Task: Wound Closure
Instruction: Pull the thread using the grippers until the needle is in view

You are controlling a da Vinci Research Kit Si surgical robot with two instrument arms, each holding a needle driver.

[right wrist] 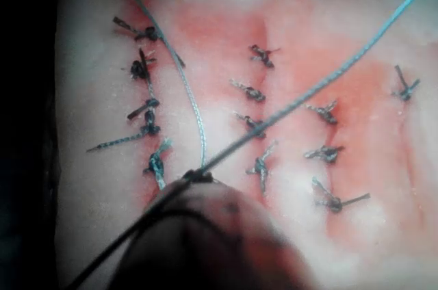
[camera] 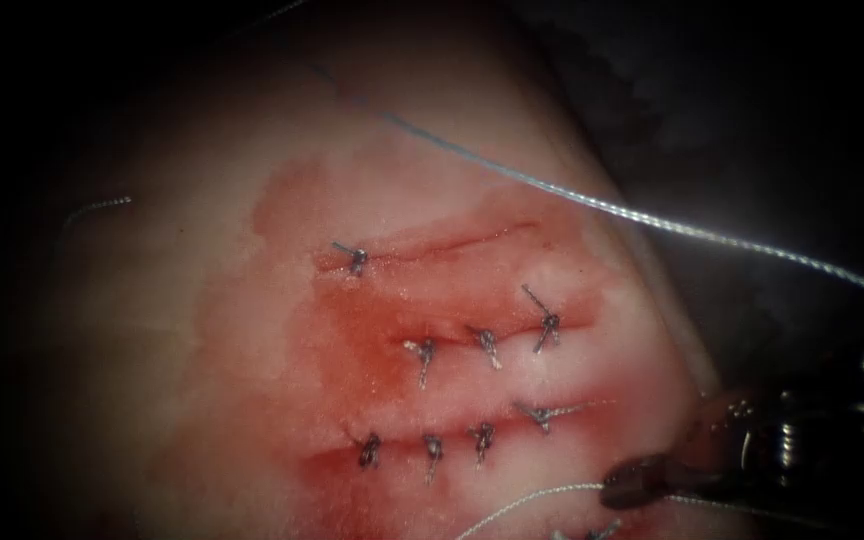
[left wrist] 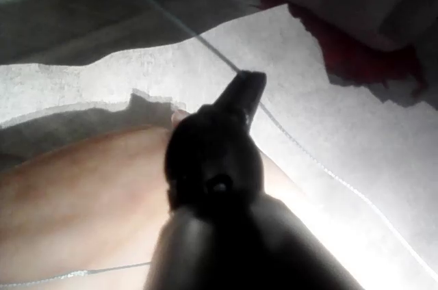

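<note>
Nearest the lens, the right arm's tool (camera: 624, 487) is lying low beside the tissue (camera: 202, 380), a dark, rounded, glossy tip whose jaws are closing on the thread (camera: 592, 203); the right wrist view is showing the same tool (right wrist: 195, 179) with the strand gripped at its tip. From that grip one run of thread is crossing the tissue as a thin, twisted, pale blue-grey line, passing beyond the sutured cuts and off over the dark cloth (camera: 752, 120) behind the tissue. A second, shorter run is curving away from the tip across the tissue's near edge. Pale, moist and faintly glistening, the tissue is carrying rows of closed cuts (camera: 452, 420), each row studded with small dark knots (camera: 483, 438) with short stiff cut ends, and red fluid (camera: 352, 350) is staining the surface around them. Seen in the left wrist view, the left arm's tool (left wrist: 248, 85) is hanging as a black silhouette with a narrow pointed tip, off the tissue's edge over a white textured sheet (left wrist: 356, 119), with thread running just beside it; whether its jaws are parted cannot be told.
</note>
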